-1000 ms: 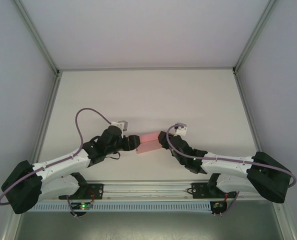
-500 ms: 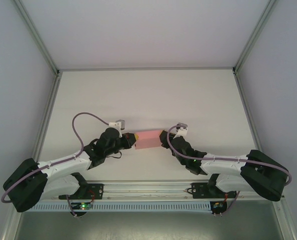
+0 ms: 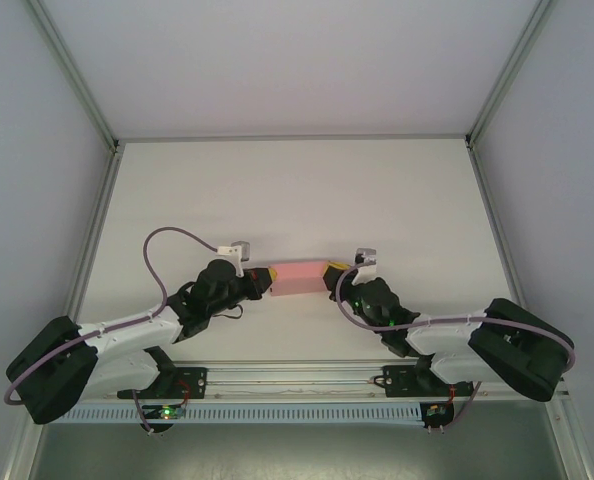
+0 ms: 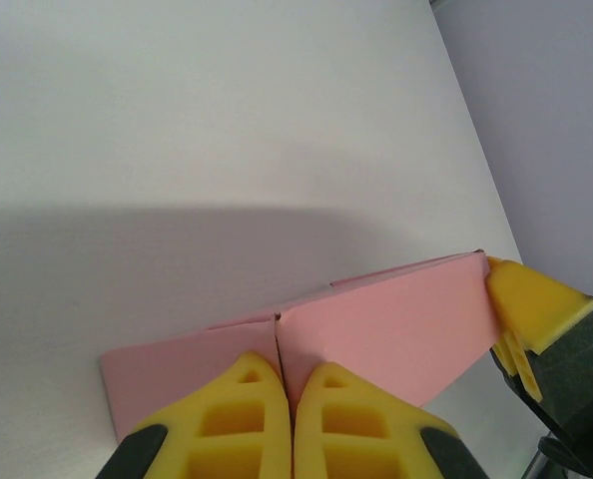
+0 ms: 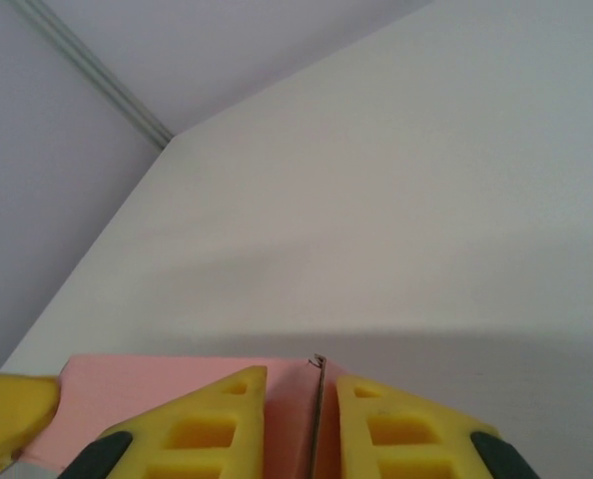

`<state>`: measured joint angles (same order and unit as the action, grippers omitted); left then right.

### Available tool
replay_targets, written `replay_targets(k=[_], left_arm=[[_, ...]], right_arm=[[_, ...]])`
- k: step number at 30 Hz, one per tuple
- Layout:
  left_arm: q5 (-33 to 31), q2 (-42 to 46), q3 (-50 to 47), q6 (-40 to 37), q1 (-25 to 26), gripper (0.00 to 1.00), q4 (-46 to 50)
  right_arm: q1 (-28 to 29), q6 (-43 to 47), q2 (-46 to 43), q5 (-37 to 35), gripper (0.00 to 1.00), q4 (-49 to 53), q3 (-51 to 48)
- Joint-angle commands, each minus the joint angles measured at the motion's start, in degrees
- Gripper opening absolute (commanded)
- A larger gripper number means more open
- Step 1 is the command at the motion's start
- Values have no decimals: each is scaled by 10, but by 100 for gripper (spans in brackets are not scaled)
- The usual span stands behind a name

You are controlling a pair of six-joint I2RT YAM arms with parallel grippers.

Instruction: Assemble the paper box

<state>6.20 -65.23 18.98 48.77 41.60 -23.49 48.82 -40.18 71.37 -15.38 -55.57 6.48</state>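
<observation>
The paper box [image 3: 299, 278] is a small pink card box lying level between my two grippers, near the table's front middle. My left gripper [image 3: 265, 281] is at its left end and my right gripper [image 3: 329, 272] at its right end. In the left wrist view the yellow fingers [image 4: 239, 399] are pressed together on a thin pink edge of the box [image 4: 396, 329], so the left gripper [image 4: 285, 357] is shut on it. In the right wrist view the right gripper [image 5: 301, 371] stands narrowly open, with a thin upright pink flap [image 5: 317, 399] between its fingers, which grip it.
The white table [image 3: 297, 190] stretches away behind the box. Grey walls with metal corner rails [image 3: 97, 110] close it in at the left, right and back. A purple cable [image 3: 167, 240] loops above the left arm.
The left gripper has closed onto the box's left edge. The right gripper's jaws have narrowed round the right flap. The box has shifted slightly farther back and now lies level.
</observation>
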Motion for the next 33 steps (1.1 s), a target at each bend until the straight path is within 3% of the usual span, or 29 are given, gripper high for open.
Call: replay_targets(k=[1, 4, 7, 9, 10, 13, 15, 17, 22, 29, 33], left_arm=[[-17, -28, -33, -40, -5, 0, 121], [-28, -22, -14, -45, -5, 0, 164], [-23, -15, 2, -57, -5, 19, 175], [-33, -12, 17, -62, -5, 22, 185], [-41, -12, 26, -64, -5, 28, 194], [-49, -16, 51, -69, -5, 29, 214], [-47, -19, 66, -74, -5, 44, 221], [-53, -22, 80, -82, -5, 48, 228], [-70, -39, 129, -109, -4, 64, 255], [-61, -48, 176, -149, -5, 70, 267], [-62, -42, 193, -165, -5, 91, 284]], right_arm=[[-20, 66, -6, 47, 0, 122, -35], [-27, 64, -53, 58, 0, 202, -10], [-28, 49, -93, 42, 0, 281, 21], [-33, 40, -110, 27, 0, 321, 39], [-35, 38, -117, 22, 4, 336, 49], [-38, 42, -122, 27, 11, 359, 74], [-44, 38, -115, 29, 18, 379, 90], [-56, 33, -102, 27, 25, 409, 119], [-72, 59, -58, 35, 34, 432, 180], [-73, 89, -55, 50, 39, 441, 223], [-76, 107, -77, 44, 46, 447, 224]])
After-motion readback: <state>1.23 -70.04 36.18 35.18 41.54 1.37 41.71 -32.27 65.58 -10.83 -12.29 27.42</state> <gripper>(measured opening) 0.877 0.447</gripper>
